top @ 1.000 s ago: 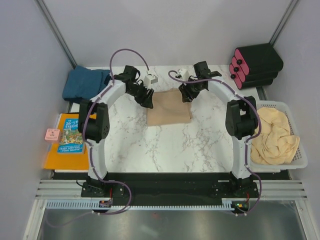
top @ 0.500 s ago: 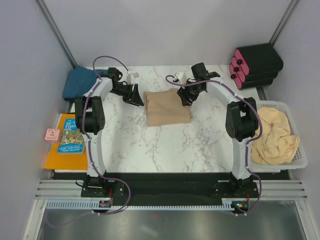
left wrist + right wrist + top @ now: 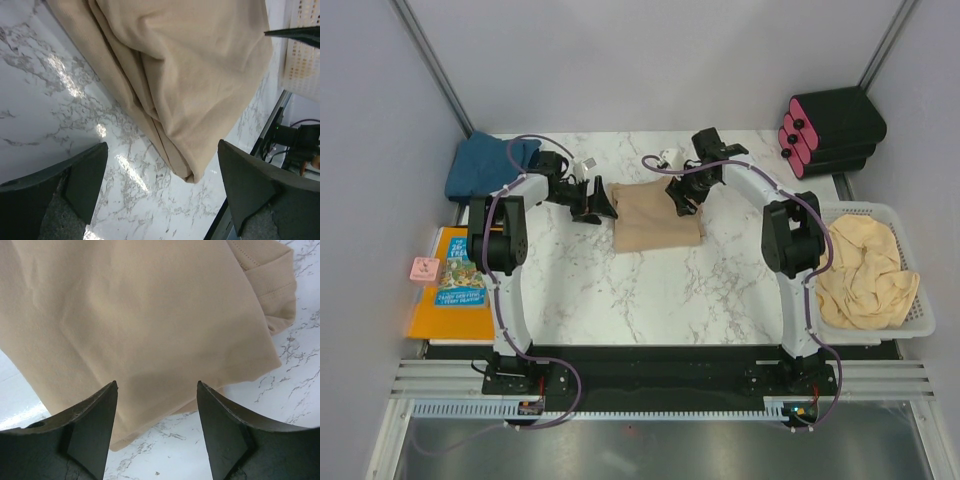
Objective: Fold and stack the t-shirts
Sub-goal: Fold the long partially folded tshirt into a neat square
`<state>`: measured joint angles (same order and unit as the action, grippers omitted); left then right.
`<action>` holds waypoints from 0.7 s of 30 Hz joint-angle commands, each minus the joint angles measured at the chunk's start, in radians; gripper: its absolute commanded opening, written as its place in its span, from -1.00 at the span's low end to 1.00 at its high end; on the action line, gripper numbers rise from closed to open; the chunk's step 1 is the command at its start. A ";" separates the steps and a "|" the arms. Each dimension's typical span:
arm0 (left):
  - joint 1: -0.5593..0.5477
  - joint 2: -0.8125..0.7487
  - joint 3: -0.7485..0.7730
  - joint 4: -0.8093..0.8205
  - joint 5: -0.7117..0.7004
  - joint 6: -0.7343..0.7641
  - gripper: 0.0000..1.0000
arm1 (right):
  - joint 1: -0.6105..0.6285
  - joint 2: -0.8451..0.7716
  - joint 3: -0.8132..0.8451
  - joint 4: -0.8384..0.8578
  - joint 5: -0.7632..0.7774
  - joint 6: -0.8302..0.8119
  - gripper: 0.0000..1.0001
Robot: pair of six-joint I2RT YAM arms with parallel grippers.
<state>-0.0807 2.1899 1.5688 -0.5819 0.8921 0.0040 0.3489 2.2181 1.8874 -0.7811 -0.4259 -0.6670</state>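
Observation:
A folded tan t-shirt (image 3: 656,216) lies flat on the marble table, mid-back. My left gripper (image 3: 599,203) is open and empty, low beside the shirt's left edge; in the left wrist view (image 3: 161,145) the shirt's folded corner (image 3: 180,75) lies between the fingers. My right gripper (image 3: 680,196) is open and empty over the shirt's far right part; the right wrist view (image 3: 157,384) shows its fingers straddling the cloth edge (image 3: 140,305). A folded dark teal-blue t-shirt (image 3: 485,166) lies at the back left. A crumpled pale beige t-shirt (image 3: 865,272) fills the basket.
A white plastic basket (image 3: 912,329) stands at the right edge. Black and pink rolls (image 3: 830,130) sit at the back right. An orange-and-blue book (image 3: 455,282) and a small pink block (image 3: 424,268) lie off the table's left side.
My left gripper drew back left off the tan shirt's far left corner, then turned to face its left edge. My right gripper slid a little left along the far edge.

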 commanded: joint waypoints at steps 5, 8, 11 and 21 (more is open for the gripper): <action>-0.031 0.021 -0.059 0.221 -0.090 -0.191 0.99 | 0.002 0.038 0.029 -0.012 0.027 -0.045 0.40; -0.059 0.025 -0.064 0.257 -0.099 -0.222 0.99 | -0.002 0.067 0.021 -0.012 0.027 -0.045 0.36; -0.082 0.037 -0.058 0.275 -0.105 -0.246 0.99 | -0.004 0.087 0.032 0.000 0.024 -0.037 0.36; -0.117 0.031 -0.090 0.304 -0.111 -0.283 0.99 | -0.004 0.124 0.075 0.032 0.010 0.004 0.33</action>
<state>-0.1879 2.1941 1.5246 -0.2783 0.8314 -0.2367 0.3485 2.3119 1.9266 -0.7746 -0.4015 -0.6811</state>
